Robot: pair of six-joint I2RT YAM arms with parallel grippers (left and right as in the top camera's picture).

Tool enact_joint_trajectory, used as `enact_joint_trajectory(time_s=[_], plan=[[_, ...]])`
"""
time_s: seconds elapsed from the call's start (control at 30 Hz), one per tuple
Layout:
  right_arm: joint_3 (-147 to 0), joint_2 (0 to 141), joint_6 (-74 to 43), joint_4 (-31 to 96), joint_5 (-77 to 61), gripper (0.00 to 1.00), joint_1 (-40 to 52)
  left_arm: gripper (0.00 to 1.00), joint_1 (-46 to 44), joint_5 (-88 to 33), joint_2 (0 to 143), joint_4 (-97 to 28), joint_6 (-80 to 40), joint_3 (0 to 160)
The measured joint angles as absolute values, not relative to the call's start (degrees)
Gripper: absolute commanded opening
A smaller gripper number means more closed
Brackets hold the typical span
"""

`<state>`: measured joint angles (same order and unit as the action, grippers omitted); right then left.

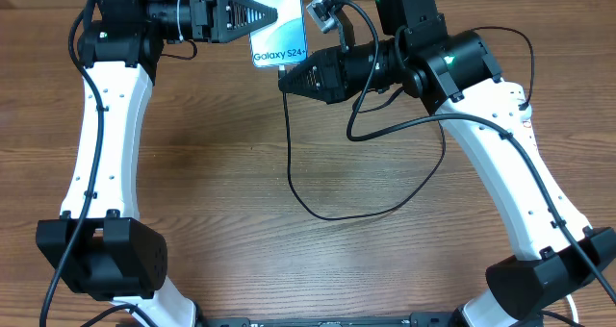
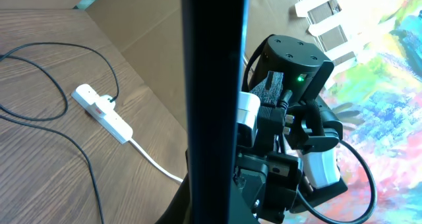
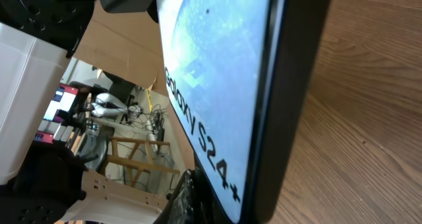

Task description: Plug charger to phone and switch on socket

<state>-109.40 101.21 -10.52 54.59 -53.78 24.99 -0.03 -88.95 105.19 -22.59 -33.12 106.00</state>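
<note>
The phone (image 1: 279, 38), its blue screen reading "Galaxy S24+", is held up at the back of the table with my left gripper (image 1: 273, 17) shut on its side. In the left wrist view the phone (image 2: 214, 85) is a dark upright bar. My right gripper (image 1: 286, 80) is shut on the charger's plug tip, right at the phone's lower edge. The charger cable (image 1: 291, 163) hangs down from there and loops over the table. The phone's screen (image 3: 217, 85) fills the middle of the right wrist view. The white socket (image 2: 102, 112) lies on the table, with a white plug in it.
The socket's thick white cord (image 2: 155, 161) runs off toward the table edge. The black cable (image 2: 86, 165) curves over the wood around the socket. The right arm (image 2: 290, 138) is close to the phone. A brown cardboard wall (image 2: 151, 26) stands beyond the table.
</note>
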Motion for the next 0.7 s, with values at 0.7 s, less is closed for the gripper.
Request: enact_joint_trajectory(time_s=[0.7], plan=[[-109.4,101.2,-12.8,52.8,-53.8,0.04,25.0,0.04,0.0,-88.3,105.2,-22.1,-33.1,106.0]])
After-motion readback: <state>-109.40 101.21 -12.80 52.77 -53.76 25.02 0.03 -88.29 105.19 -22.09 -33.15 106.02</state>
